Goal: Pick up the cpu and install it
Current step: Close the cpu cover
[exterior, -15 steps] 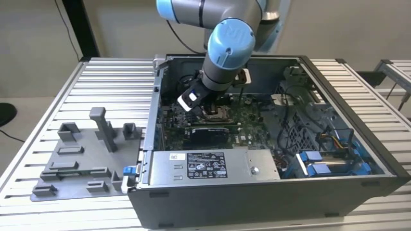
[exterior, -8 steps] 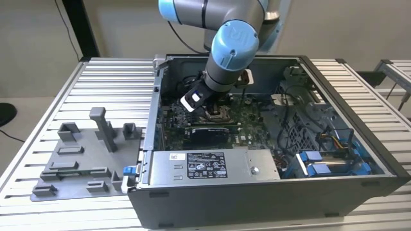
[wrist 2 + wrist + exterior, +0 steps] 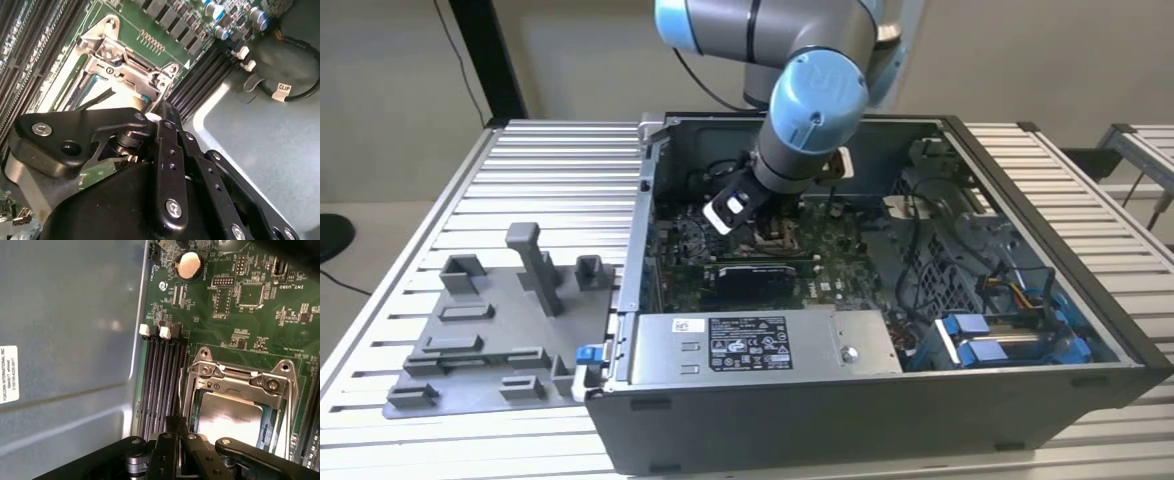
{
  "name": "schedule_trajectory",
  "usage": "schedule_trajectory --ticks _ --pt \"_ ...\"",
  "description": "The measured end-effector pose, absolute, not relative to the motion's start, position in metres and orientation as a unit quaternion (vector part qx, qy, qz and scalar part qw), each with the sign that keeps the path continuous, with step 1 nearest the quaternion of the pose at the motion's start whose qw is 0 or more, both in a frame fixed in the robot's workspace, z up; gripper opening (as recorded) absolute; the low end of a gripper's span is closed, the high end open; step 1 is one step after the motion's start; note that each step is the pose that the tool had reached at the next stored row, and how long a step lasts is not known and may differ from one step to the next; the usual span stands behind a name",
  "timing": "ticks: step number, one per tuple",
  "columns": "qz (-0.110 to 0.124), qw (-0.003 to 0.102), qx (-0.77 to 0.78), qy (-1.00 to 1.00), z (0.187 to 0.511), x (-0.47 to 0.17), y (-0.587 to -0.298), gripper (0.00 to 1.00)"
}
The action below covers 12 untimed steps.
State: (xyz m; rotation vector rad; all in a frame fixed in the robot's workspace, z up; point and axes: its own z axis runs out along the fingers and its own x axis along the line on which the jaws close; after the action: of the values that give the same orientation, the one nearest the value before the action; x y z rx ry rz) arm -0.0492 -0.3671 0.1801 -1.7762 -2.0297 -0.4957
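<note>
The cpu [image 3: 230,415] lies flat in the socket on the green motherboard [image 3: 250,325], its pale silver top showing through the metal socket frame [image 3: 240,382]. My gripper [image 3: 176,426] is low inside the open computer case [image 3: 881,400], its black tip beside the socket's edge, close to the thin wire lever [image 3: 181,390] and the memory slots. In the second wrist view the gripper [image 3: 163,114] sits right at the corner of the socket frame [image 3: 125,70]. In the exterior view the gripper [image 3: 767,238] hangs from the blue and grey arm above the board's middle.
A silver power supply box with a white label [image 3: 761,345] fills the case's near side. Blue drive brackets and cables [image 3: 987,340] sit at the exterior view's right. Black memory slots [image 3: 160,385] and a coin battery [image 3: 189,265] flank the socket. A grey fixture [image 3: 494,330] stands outside the case.
</note>
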Motion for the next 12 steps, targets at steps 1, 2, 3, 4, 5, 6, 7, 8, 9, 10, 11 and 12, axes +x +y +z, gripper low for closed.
schedule_trajectory --ticks 1,2,3,4,5,6,7,8,9,10,11,12 --pt "-0.178 0.199 -0.635 -0.725 0.179 -0.048 -0.367 0.00" --pt "-0.180 0.200 -0.634 -0.725 0.179 -0.047 -0.367 0.00" --pt "-0.181 0.201 -0.634 -0.725 0.178 -0.047 -0.367 0.00" --pt "-0.181 0.202 -0.634 -0.724 0.178 -0.046 -0.367 0.00" --pt "-0.182 0.202 -0.634 -0.724 0.178 -0.045 -0.367 0.00" --pt "-0.182 0.203 -0.633 -0.724 0.178 -0.044 -0.367 0.00" --pt "-0.183 0.203 -0.633 -0.724 0.178 -0.044 -0.367 0.00" --pt "-0.183 0.203 -0.633 -0.724 0.178 -0.044 -0.367 0.00" --pt "-0.183 0.203 -0.633 -0.724 0.181 -0.046 -0.367 0.00" --pt "-0.183 0.204 -0.633 -0.724 0.186 -0.048 -0.367 0.00" --pt "-0.183 0.204 -0.633 -0.724 0.190 -0.051 -0.367 0.00" --pt "-0.183 0.204 -0.633 -0.724 0.195 -0.055 -0.367 0.00"
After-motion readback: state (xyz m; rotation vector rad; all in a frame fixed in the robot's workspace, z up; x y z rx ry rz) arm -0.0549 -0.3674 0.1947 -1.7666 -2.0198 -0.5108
